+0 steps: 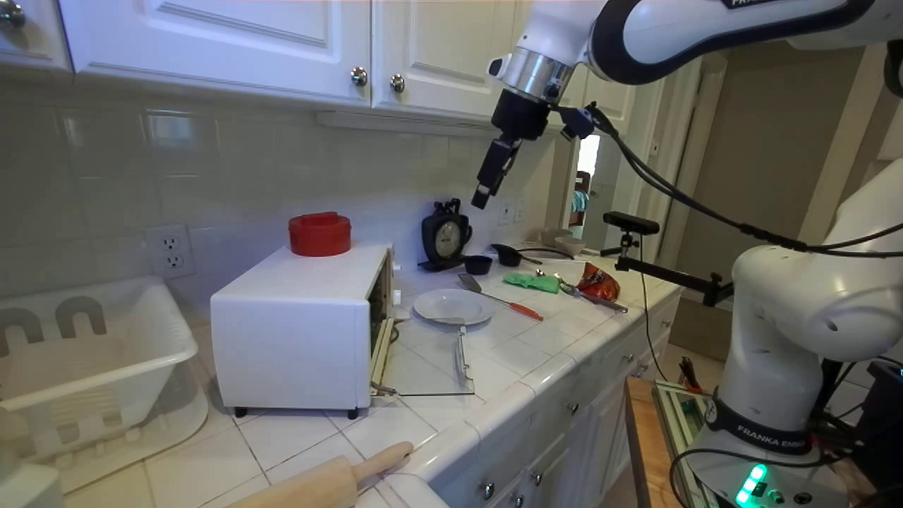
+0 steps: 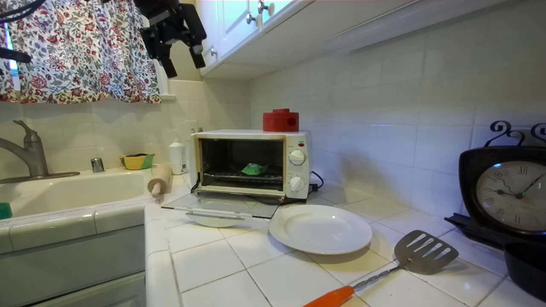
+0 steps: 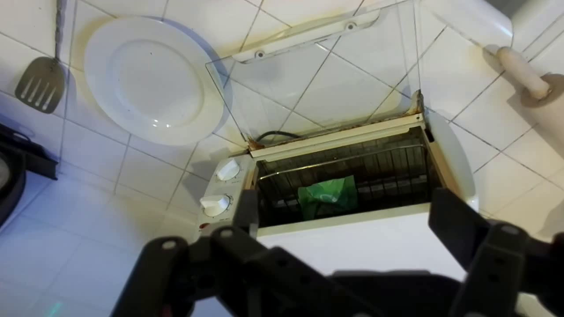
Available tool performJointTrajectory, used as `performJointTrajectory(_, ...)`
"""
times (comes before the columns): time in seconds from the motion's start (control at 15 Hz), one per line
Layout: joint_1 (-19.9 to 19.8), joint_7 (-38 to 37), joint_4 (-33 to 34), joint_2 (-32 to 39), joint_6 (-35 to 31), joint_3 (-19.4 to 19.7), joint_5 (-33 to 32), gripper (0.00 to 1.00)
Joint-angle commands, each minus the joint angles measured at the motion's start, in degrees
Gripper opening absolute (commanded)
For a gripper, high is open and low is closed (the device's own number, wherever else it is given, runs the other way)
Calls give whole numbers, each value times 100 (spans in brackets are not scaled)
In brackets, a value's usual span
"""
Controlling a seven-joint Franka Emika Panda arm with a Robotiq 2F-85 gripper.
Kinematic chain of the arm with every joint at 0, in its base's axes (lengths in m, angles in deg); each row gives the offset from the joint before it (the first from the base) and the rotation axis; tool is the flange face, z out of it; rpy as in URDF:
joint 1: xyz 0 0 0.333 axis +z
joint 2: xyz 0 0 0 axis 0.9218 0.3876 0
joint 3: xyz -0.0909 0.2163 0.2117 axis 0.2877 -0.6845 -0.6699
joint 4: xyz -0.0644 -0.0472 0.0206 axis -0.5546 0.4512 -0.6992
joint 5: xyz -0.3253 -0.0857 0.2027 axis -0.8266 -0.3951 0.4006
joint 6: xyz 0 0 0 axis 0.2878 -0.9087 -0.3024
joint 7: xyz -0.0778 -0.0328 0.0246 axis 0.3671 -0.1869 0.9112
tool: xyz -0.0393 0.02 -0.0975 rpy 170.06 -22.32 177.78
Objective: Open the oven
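Observation:
The white oven (image 1: 291,346) stands on the tiled counter; it also shows in an exterior view (image 2: 303,149) and in the wrist view (image 3: 352,246). Its glass door (image 3: 317,83) is lowered flat in front of it, with a light handle (image 3: 304,37) along the outer edge. The cavity is exposed, and a green packet (image 3: 328,196) lies on the rack inside. My gripper (image 1: 481,197) hangs high above the counter, apart from the oven. Its fingers are wide apart with nothing between them, in an exterior view (image 2: 185,68) and in the wrist view (image 3: 343,207).
A red container (image 1: 319,235) sits on the oven. A white plate (image 2: 320,230) lies beside the door, with a spatula (image 2: 425,251) and a clock (image 2: 512,192) further along. A rolling pin (image 1: 310,487) and white dish rack (image 1: 166,339) flank the oven. Cabinets (image 1: 219,42) hang overhead.

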Motion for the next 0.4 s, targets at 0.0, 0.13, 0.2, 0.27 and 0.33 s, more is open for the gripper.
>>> performJointTrajectory(0.0, 1, 45, 14, 10, -43, 9, -3, 100)
performJointTrajectory(0.13, 1, 73, 13, 11, -65, 17, -7, 100)
performJointTrajectory(0.2, 2, 77, 13, 12, -66, 17, -8, 100)
performJointTrajectory(0.27, 2, 79, 13, 12, -66, 17, -9, 100)
performJointTrajectory(0.33, 2, 81, 13, 12, -66, 17, -10, 100)
